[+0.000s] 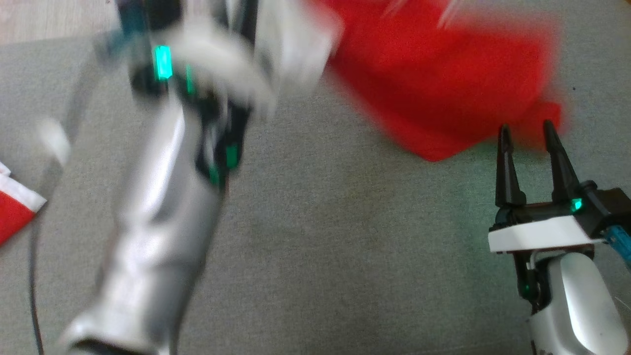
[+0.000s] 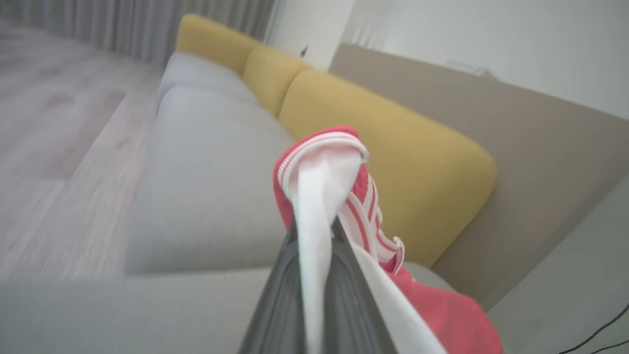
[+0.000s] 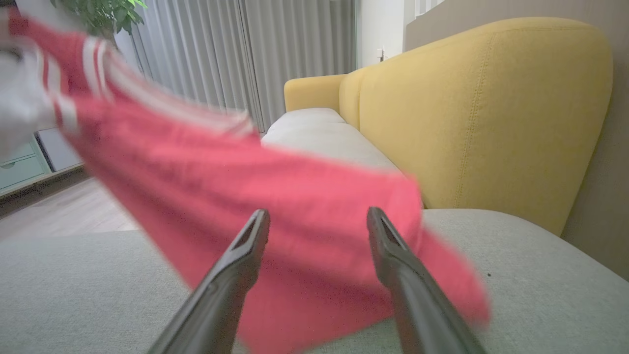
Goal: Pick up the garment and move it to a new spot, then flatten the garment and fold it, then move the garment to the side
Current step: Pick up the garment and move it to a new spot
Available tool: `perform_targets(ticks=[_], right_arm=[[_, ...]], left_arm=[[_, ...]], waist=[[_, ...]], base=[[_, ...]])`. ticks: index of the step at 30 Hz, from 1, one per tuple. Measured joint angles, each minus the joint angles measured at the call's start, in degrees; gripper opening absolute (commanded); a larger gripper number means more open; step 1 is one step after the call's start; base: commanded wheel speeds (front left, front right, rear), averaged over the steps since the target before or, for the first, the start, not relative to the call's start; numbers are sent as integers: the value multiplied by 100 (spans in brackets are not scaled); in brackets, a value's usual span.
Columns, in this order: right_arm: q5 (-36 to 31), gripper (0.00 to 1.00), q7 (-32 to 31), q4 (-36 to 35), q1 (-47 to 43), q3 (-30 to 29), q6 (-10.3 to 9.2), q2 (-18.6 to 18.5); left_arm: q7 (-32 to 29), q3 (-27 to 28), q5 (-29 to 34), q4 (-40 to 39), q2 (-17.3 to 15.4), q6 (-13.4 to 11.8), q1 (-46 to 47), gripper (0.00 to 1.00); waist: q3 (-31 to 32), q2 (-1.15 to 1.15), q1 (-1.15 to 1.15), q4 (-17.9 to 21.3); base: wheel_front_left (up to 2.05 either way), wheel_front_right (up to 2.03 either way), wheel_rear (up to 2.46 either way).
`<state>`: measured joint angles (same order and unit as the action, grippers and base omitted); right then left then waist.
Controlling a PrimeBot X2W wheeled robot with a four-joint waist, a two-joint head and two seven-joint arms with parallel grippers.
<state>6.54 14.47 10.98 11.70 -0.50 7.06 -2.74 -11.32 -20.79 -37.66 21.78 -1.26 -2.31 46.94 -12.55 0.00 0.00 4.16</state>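
Observation:
The garment (image 1: 443, 84) is red with white stripes and a white edge. It hangs stretched and blurred over the grey sofa seat (image 1: 345, 246), its lower corner touching the seat. My left gripper (image 2: 314, 231) is shut on a bunched white and striped edge of the garment (image 2: 324, 152). In the head view my left arm (image 1: 162, 207) is a blur that rises from the lower left to the top. My right gripper (image 1: 526, 130) stands open just below the garment's lower right corner, holding nothing. In the right wrist view its fingertips (image 3: 255, 221) sit in front of the red cloth (image 3: 275, 187).
Yellow back cushions (image 3: 481, 108) line the back of the sofa. A red-and-white piece of cloth (image 1: 12, 207) lies at the seat's left edge beside a black cable (image 1: 33, 276). Wooden floor (image 2: 49, 123), grey curtains (image 3: 206, 59) and a plant (image 3: 98, 12) lie beyond.

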Motion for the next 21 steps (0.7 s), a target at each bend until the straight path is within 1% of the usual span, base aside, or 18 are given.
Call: perform_targets(ticks=[3,6,9,12,13,14,15,17,21], right_arm=[[-20,100,0,5,-75,-42,0,1],[-57,100,0,7,-78,-48,0,1],[-59,100,0,3,-79,-62,-1,2],[-141,100,0,8,-80,-159,0,3],[-167,100,0,11,-80,-160,0,3],[-183,100,0,16,-80,-155,0,3],[-209,100,0,19,-80,-147,0,4],[-245,100,0,21,-81,-132,0,4],[-300,100,0,41,-85,-57,0,5]], left_arm=[[459,7,-90,422,-23,-127,-995,0],[892,23,-62,948,-107,-130,-1618,0],[1260,59,-42,1256,-231,-109,-1796,0],[1589,68,-13,1497,-227,16,-1787,0],[1707,71,-13,1537,-226,49,-1788,26],[1846,56,4,1558,-235,135,-1788,45],[1980,35,76,1595,-252,141,-1783,100],[2163,-22,245,1686,-292,241,-1781,100],[2329,-132,323,1837,-361,358,-1785,100]], waist=[[-47,0,0,-25],[-103,0,0,-27],[-141,0,0,-17],[-146,0,0,-65],[-141,0,0,-80],[-130,0,0,-94],[-117,0,0,-109],[-85,0,0,-139],[56,0,-1,-202]], base=[[0,0,0],[0,0,0],[0,0,0],[0,0,0],[0,0,0],[0,0,0],[0,0,0],[0,0,0],[0,0,0]])
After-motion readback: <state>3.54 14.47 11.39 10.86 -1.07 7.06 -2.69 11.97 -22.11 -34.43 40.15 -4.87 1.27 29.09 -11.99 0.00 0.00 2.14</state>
